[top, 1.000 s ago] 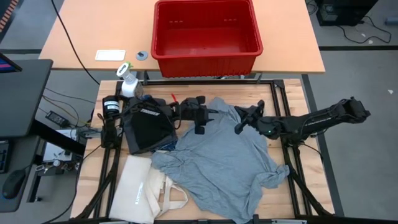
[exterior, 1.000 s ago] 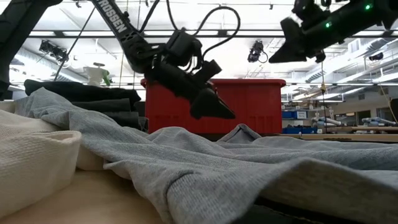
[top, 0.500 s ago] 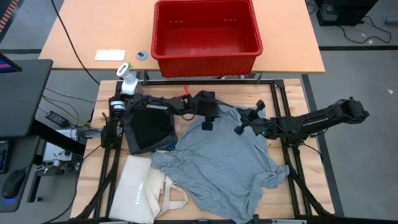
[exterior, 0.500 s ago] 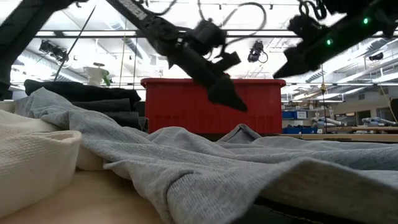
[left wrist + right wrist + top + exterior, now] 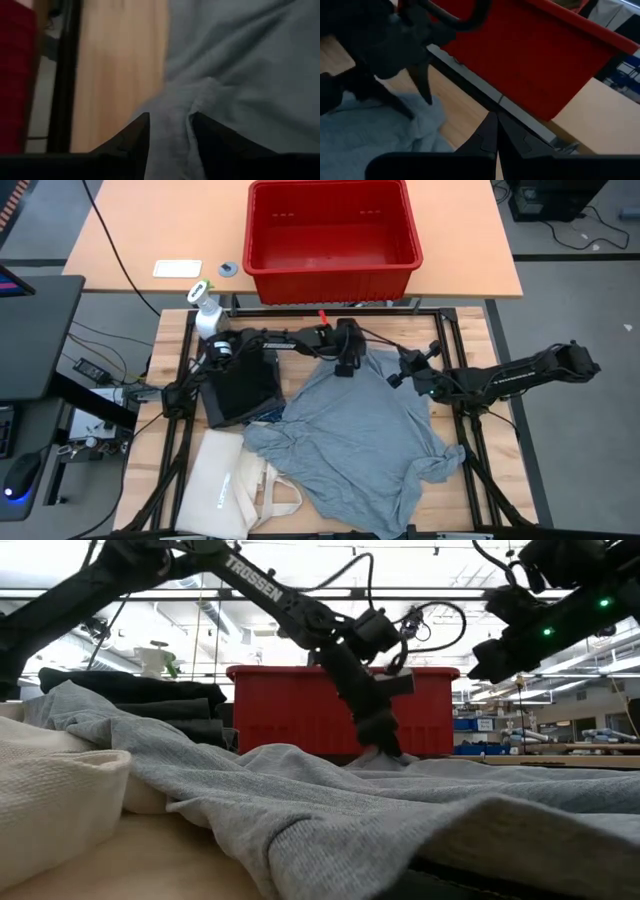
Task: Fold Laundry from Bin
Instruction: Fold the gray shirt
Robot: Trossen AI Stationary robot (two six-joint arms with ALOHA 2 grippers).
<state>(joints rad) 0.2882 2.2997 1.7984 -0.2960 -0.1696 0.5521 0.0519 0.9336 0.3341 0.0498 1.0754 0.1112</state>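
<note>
Reaching farther across since a second ago, the left gripper [image 5: 170,131] straddles a soft grey shirt [image 5: 350,435] fold with parted fingers, while the clenched right gripper [image 5: 393,377] hovers near the ribbed red bin [image 5: 330,230].

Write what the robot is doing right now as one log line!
left tool: open, straddling far edge of spread light grey shirt | right tool: shut, hovering beside | big red plastic bin: looks empty

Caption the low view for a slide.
Left hand lowered onto the far edge of the grey shirt before the red bin; right hand in the air.
</note>
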